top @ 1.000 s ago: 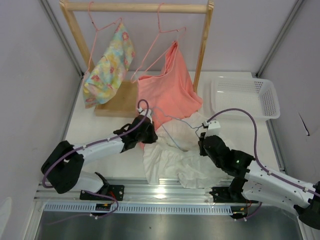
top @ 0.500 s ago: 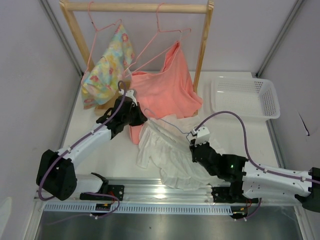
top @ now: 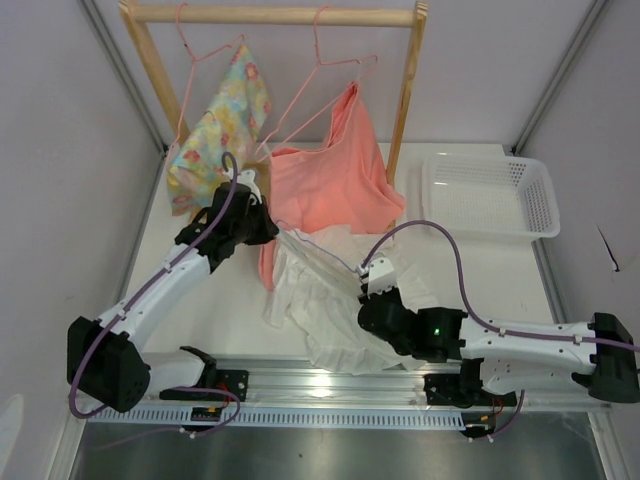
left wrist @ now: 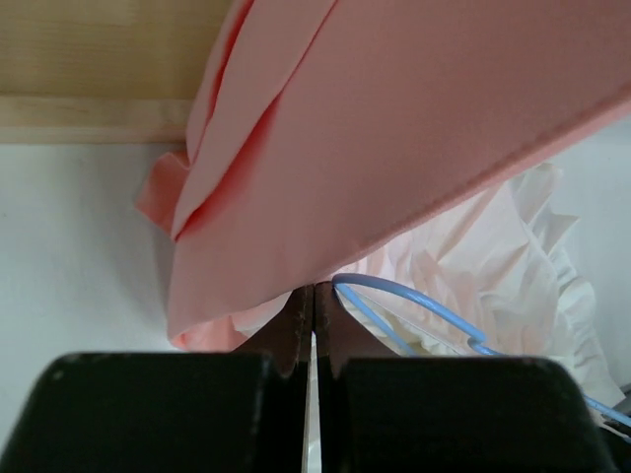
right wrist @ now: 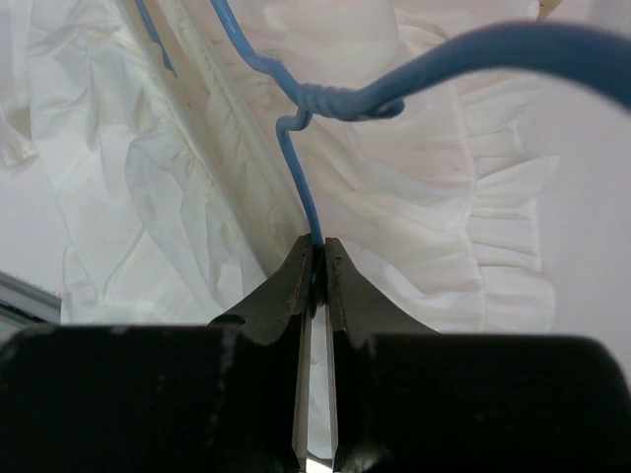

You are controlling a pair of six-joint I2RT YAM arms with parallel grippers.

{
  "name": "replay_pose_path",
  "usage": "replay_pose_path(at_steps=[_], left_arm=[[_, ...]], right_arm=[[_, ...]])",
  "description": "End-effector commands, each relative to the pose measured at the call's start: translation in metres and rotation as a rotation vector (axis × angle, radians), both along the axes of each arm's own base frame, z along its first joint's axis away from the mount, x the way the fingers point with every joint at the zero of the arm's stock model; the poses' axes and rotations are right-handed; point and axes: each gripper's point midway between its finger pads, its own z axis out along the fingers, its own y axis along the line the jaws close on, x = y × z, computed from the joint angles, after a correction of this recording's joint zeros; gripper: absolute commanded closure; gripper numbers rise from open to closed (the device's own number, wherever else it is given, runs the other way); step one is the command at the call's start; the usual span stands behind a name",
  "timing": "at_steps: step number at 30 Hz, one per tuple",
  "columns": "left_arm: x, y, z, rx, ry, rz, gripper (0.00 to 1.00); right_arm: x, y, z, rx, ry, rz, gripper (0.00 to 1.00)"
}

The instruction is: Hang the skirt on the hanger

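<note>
Skirt: the white skirt (top: 322, 300) lies crumpled on the counter (top: 190, 290), in the middle and toward the near edge, between the two arms. Its ruffled hem shows in the right wrist view (right wrist: 473, 227). Its far end meets the lower hem of the salmon garment (top: 335, 185).
Hanger: the light blue hanger (top: 322, 247) is held up over the far part of the skirt, above the fabric. Its wire runs from the left claw toward the right claw. The twisted neck shows in the right wrist view (right wrist: 335, 102).
Left claw: the left claw (top: 258, 218) is fully closed near the rack's base. A bend of the hanger wire (left wrist: 394, 294) comes out at its fingertips (left wrist: 296, 310), so it grips the hanger. The salmon garment (left wrist: 414, 128) hangs just above it.
Right claw: the right claw (top: 368, 296) is nearly closed, pinching the hanger's wire stem between its fingertips (right wrist: 301, 258), over the skirt.
Rack: the wooden rack (top: 280, 14) stands at the far left of the counter. It carries pink hangers (top: 318, 50) with the salmon garment and a floral garment (top: 215, 135).
Basket: a white basket (top: 490, 195) sits at the far right corner, well apart from the skirt.
</note>
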Motion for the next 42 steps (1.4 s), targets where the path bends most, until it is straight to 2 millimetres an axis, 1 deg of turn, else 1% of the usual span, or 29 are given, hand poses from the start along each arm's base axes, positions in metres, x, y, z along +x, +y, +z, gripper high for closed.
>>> replay_pose_path(at_steps=[1,3,5,6,7,9,11,12,14,15,17,19,23,26,27,28,29,30,31,32,33,35,36,38,40,41,42], left_arm=[[0.032,0.043,0.048,0.093,-0.175,0.141,1.00],[0.036,0.051,0.046,0.099,-0.167,0.157,1.00],[0.038,0.056,0.050,0.108,-0.178,0.167,1.00],[0.039,0.058,0.050,0.125,-0.183,0.162,1.00],[0.038,0.065,0.050,0.156,-0.179,0.183,1.00],[0.038,0.073,0.053,0.199,-0.184,0.198,1.00],[0.038,0.078,0.060,0.219,-0.207,0.205,1.00],[0.037,0.081,0.064,0.233,-0.221,0.209,1.00],[0.036,0.088,0.068,0.269,-0.229,0.224,1.00],[0.037,0.089,0.073,0.272,-0.239,0.226,1.00],[0.037,0.090,0.075,0.278,-0.241,0.229,1.00],[0.037,0.092,0.082,0.279,-0.259,0.242,1.00],[0.033,0.086,0.096,0.265,-0.301,0.212,1.00],[0.027,0.070,0.099,0.266,-0.315,0.146,1.00],[0.025,0.065,0.097,0.278,-0.309,0.131,1.00],[0.019,0.051,0.097,0.275,-0.315,0.082,1.00],[0.016,0.042,0.100,0.274,-0.330,0.054,1.00],[0.013,0.034,0.100,0.278,-0.337,0.036,1.00],[0.005,0.019,0.098,0.279,-0.335,-0.009,1.00],[0.003,0.010,0.096,0.269,-0.317,-0.030,1.00],[-0.007,-0.006,0.090,0.266,-0.303,-0.084,1.00],[-0.017,-0.020,0.082,0.258,-0.287,-0.111,1.00],[-0.025,-0.031,0.076,0.251,-0.277,-0.143,1.00],[-0.034,-0.043,0.067,0.220,-0.256,-0.167,1.00],[-0.047,-0.060,0.059,0.196,-0.233,-0.210,1.00],[-0.052,-0.065,0.050,0.211,-0.207,-0.223,1.00],[-0.053,-0.066,0.045,0.209,-0.191,-0.217,1.00]], right_arm=[[-0.003,-0.016,-0.001,-0.143,-0.032,-0.011,1.00],[-0.005,-0.016,-0.004,-0.162,-0.031,-0.002,1.00],[-0.007,-0.017,-0.007,-0.173,-0.022,0.002,1.00],[-0.007,-0.016,-0.006,-0.169,-0.020,0.003,1.00],[-0.007,-0.016,-0.006,-0.175,-0.019,0.008,1.00],[-0.008,-0.013,-0.008,-0.195,-0.012,0.023,1.00],[-0.008,-0.011,-0.012,-0.224,-0.008,0.043,1.00],[-0.009,-0.009,-0.017,-0.250,0.001,0.050,1.00],[-0.009,-0.006,-0.020,-0.279,0.010,0.055,1.00],[-0.009,-0.005,-0.025,-0.315,0.020,0.063,1.00],[-0.009,0.000,-0.026,-0.332,0.026,0.071,1.00],[-0.009,0.000,-0.030,-0.352,0.035,0.073,1.00],[-0.008,0.002,-0.032,-0.365,0.044,0.076,1.00],[-0.006,0.005,-0.031,-0.380,0.041,0.095,1.00],[-0.004,0.007,-0.026,-0.382,0.031,0.088,1.00],[-0.003,0.007,-0.026,-0.393,0.031,0.093,1.00],[-0.001,0.010,-0.027,-0.404,0.034,0.099,1.00],[0.000,0.013,-0.023,-0.402,0.028,0.100,1.00],[0.002,0.014,-0.022,-0.410,0.021,0.097,1.00],[0.003,0.016,-0.022,-0.416,0.021,0.100,1.00],[0.005,0.019,-0.019,-0.409,0.018,0.101,1.00],[0.007,0.020,-0.016,-0.413,0.007,0.090,1.00],[0.010,0.020,-0.011,-0.398,0.001,0.075,1.00],[0.012,0.023,-0.002,-0.353,-0.013,0.066,1.00],[0.018,0.021,0.005,-0.314,-0.023,0.041,1.00],[0.019,0.023,0.014,-0.269,-0.034,0.033,1.00],[0.021,0.022,0.019,-0.247,-0.043,0.022,1.00]])
